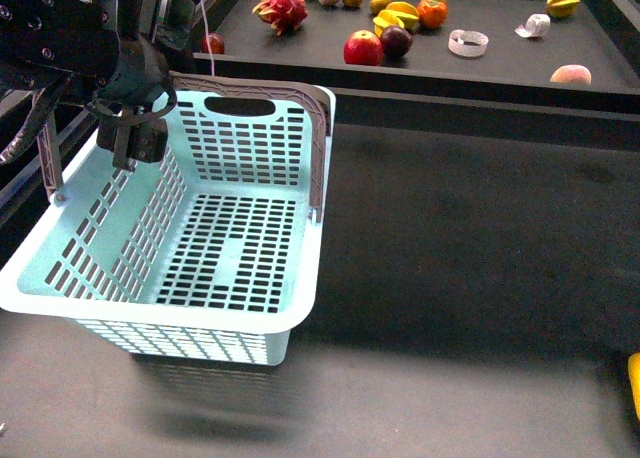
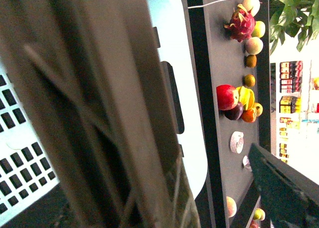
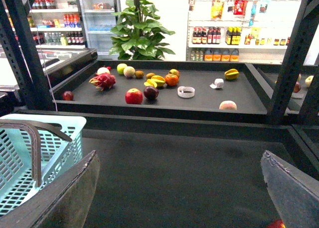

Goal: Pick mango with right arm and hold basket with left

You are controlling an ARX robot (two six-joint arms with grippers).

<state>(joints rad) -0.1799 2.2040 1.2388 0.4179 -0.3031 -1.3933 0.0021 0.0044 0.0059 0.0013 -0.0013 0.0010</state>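
Left hand (image 1: 130,146) over basket (image 1: 150,313) — light blue, slotted walls, grey-brown handles.

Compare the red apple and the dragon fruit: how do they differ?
The red apple is round and smooth; the dragon fruit is pink with spiky scales. The apple lies nearer the front edge, the dragon fruit further back and left. Both rest on the dark tray.

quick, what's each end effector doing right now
Left end effector: looks open at the basket handle, not clamped.
Right end effector: open, holding nothing.
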